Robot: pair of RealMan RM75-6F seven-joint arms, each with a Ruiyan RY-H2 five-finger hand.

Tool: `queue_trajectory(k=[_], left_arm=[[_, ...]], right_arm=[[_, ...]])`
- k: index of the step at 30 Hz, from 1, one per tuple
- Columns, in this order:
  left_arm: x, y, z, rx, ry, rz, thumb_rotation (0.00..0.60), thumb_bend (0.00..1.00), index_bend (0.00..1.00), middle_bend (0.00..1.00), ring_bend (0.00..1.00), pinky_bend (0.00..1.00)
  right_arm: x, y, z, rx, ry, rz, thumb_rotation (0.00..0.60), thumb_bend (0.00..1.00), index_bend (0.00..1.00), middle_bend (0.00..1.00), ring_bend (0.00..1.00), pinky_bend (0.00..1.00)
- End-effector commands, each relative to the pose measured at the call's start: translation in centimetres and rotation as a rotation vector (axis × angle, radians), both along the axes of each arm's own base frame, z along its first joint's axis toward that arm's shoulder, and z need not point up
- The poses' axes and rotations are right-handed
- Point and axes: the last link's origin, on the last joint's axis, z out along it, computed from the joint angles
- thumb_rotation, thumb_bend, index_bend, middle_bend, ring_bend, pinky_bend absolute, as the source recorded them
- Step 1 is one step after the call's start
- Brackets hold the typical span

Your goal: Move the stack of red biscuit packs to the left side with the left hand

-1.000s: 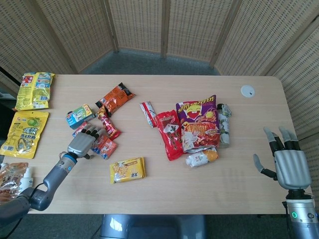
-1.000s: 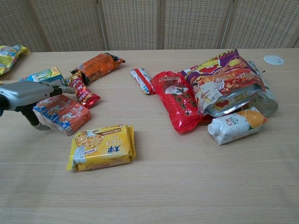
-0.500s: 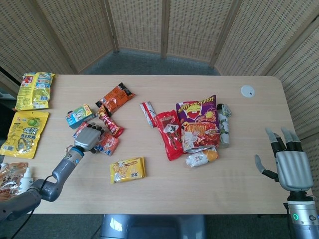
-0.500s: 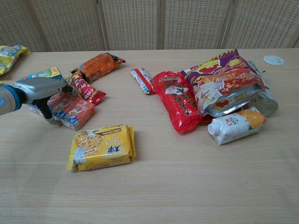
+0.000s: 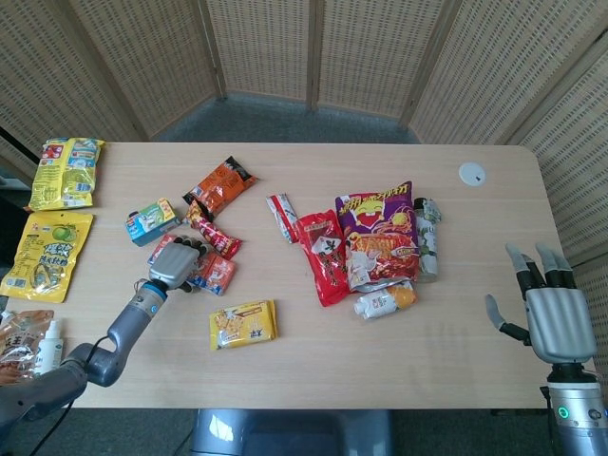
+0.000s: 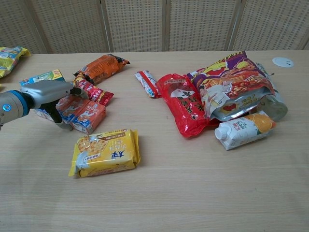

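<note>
The stack of red biscuit packs (image 5: 217, 275) (image 6: 89, 116) lies flat on the table's left half, near the middle. My left hand (image 5: 174, 263) (image 6: 46, 92) lies over its left end, fingers curled across the top and thumb down against the near edge, gripping it. A slim red snack stick (image 5: 217, 239) (image 6: 94, 91) touches the stack's far side. My right hand (image 5: 556, 318) hovers open over the table's right front part, fingers spread and holding nothing; only the head view shows it.
A blue-green box (image 5: 152, 219) sits just behind my left hand, an orange pack (image 5: 220, 185) beyond it. A yellow biscuit pack (image 5: 243, 324) lies in front of the stack. Yellow bags (image 5: 46, 252) line the left edge. A pile of snack bags (image 5: 378, 218) and a carton (image 5: 385, 301) fill the centre right.
My left hand has slid to the right and slightly away, and the red stack has shifted right with it, nudging the red snack stick. The right hand is almost still.
</note>
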Motion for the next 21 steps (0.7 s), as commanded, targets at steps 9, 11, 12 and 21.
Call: queue_trajectory(k=[9, 11, 12, 21], left_arm=[[3.9, 0.8, 6.7, 0.112, -0.163, -0.065, 0.600, 0.42, 0.70, 0.66, 0.80, 0.70], [4.8, 0.9, 8.3, 0.132, -0.173, -0.084, 0.600, 0.42, 0.70, 0.66, 0.80, 0.70], [5.3, 0.9, 9.1, 0.141, -0.175, -0.094, 0.600, 0.41, 0.70, 0.67, 0.80, 0.70], [10.8, 1.2, 17.4, 0.268, -0.242, -0.165, 0.600, 0.41, 0.71, 0.67, 0.80, 0.70]], right_arm=[[0.0, -0.3, -0.6, 0.016, -0.015, 0.011, 0.070, 0.44, 0.00, 0.24, 0.00, 0.03], [-0.1, -0.4, -0.7, 0.018, -0.019, 0.014, 0.070, 0.44, 0.00, 0.24, 0.00, 0.03], [0.0, -0.4, -0.8, 0.018, -0.022, 0.016, 0.071, 0.44, 0.00, 0.24, 0.00, 0.03], [-0.1, -0.5, -1.2, 0.031, -0.031, 0.028, 0.068, 0.44, 0.00, 0.24, 0.00, 0.03]])
